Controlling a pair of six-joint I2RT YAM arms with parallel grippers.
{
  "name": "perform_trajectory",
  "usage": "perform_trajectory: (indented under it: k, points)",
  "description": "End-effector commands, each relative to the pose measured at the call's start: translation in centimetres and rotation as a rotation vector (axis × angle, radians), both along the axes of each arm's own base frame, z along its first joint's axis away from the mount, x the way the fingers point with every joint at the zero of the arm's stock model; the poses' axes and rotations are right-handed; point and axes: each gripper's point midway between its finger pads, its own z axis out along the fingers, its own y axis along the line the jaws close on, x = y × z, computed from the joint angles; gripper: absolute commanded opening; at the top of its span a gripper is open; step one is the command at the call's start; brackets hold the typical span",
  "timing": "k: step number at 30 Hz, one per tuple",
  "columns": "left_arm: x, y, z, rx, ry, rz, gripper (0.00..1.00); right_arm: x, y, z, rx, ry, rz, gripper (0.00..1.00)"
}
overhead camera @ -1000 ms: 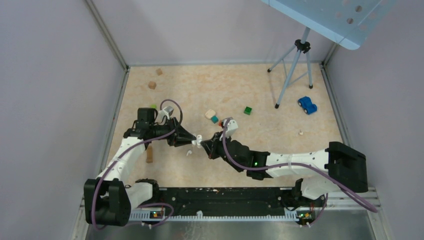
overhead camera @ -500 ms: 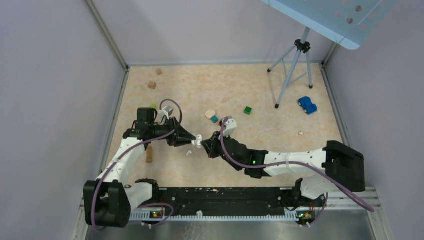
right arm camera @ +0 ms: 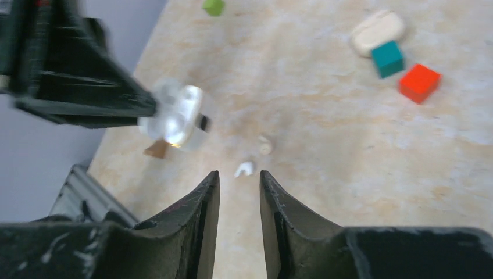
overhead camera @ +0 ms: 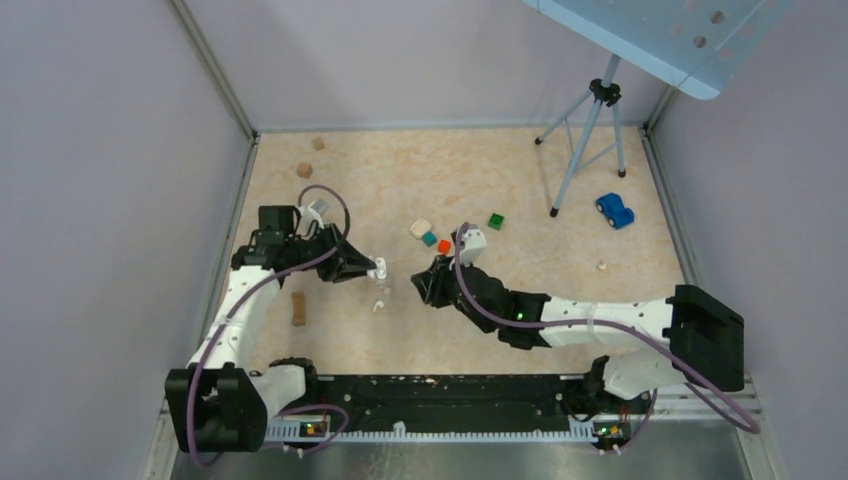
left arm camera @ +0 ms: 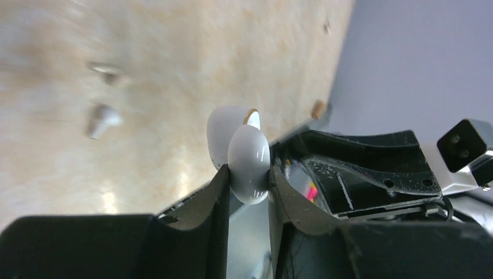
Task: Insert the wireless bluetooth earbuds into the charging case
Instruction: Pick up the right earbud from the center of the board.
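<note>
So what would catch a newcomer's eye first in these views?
The left gripper, left of centre, is clamped on the white charging case. The right gripper faces it, jaws apart and empty. Two earbuds lie loose on the table near both grippers.

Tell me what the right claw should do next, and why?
Probably lower the right claw onto one of the white earbuds and pinch it. That claw is open with nothing in it, the earbud lies loose on the table just beyond its tips, and the left claw is gripping the charging case it belongs in.
</note>
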Motion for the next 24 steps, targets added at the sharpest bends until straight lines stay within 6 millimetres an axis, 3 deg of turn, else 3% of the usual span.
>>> perform_trajectory:
  k: [1,3,7,10,14,19,24]
  points:
    - [1.7,5.3,-1.0,0.252,-0.02,0.142,0.05,2.1,-2.4,-4.1,-0.103,0.167,-0.036,0.34]
    - [2.3,7.4,-0.8,0.325,-0.032,0.259,0.05,2.8,-2.5,-6.8,-0.161,0.261,-0.032,0.34]
    - [3.4,10.2,1.5,0.419,-0.129,0.426,0.06,2.4,1.4,-9.4,-0.246,0.295,0.075,0.34]
    - [3.6,10.4,2.6,0.427,-0.148,0.445,0.06,2.8,4.5,-9.7,-0.286,0.281,0.107,0.34]
    - [3.5,10.7,2.9,0.432,-0.134,0.474,0.05,2.8,6.9,-11.0,-0.296,0.277,0.125,0.34]
    - [3.4,10.6,4.2,0.415,-0.169,0.493,0.06,2.4,9.0,-12.2,-0.284,0.291,0.149,0.4]
    - [3.4,10.3,3.9,0.402,-0.163,0.478,0.06,1.8,9.9,-13.2,-0.288,0.305,0.165,0.4]
